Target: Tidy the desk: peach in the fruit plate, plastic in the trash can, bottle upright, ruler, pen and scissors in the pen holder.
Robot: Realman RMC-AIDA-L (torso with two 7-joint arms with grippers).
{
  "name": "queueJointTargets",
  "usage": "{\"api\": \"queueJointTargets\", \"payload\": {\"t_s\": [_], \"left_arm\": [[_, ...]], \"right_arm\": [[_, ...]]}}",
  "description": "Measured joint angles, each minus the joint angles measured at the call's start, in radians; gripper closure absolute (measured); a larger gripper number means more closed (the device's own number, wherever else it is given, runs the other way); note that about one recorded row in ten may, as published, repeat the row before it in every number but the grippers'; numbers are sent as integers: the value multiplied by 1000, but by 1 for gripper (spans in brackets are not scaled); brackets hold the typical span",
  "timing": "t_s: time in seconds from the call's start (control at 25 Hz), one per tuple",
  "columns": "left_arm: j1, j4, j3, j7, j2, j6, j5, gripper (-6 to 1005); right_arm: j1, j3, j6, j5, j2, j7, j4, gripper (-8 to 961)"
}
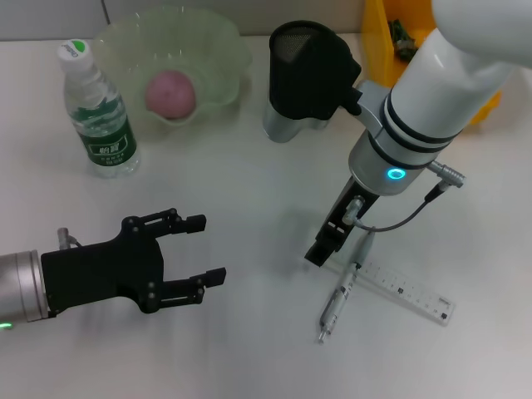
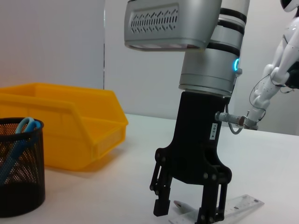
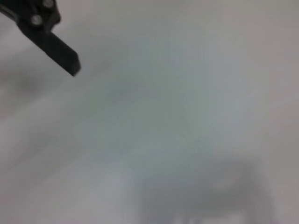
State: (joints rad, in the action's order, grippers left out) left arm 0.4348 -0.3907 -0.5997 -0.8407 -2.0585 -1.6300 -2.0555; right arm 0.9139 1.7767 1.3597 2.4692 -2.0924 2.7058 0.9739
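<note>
One pen [image 1: 338, 302], one ruler [image 1: 402, 289]; right claw [image 2: 187, 211] wide open, at the ruler's left end beside pen.

Matt white tabletop [image 1: 249, 349]; clear plastic bottle [image 1: 98, 112], translucent frosted fruit plate [image 1: 220, 50], black wire-mesh pen holder [image 2: 18, 168], glossy yellow plastic bin [image 2: 84, 126], clear plastic ruler [image 1: 407, 291], matt black claw [image 1: 187, 253]

one bottle [image 1: 99, 112], one peach [image 1: 171, 93], one pen [image 1: 339, 298], one ruler [image 1: 405, 290]
</note>
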Motion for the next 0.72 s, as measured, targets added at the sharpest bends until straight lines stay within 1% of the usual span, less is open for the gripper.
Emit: {"api": "queueJointTargets", "payload": {"t_s": [0.52, 0.6, 0.72], "left_arm": [[7, -19, 0, -25, 0, 4, 0, 223], [7, -20, 0, -26, 0, 5, 0, 223], [7, -20, 0, -26, 0, 5, 0, 223]], "right_arm": [[-8, 28, -10, 11, 0, 3, 9, 239], [-8, 29, -11, 11, 0, 3, 9, 422], [-9, 32, -11, 11, 0, 3, 9, 448]]}}
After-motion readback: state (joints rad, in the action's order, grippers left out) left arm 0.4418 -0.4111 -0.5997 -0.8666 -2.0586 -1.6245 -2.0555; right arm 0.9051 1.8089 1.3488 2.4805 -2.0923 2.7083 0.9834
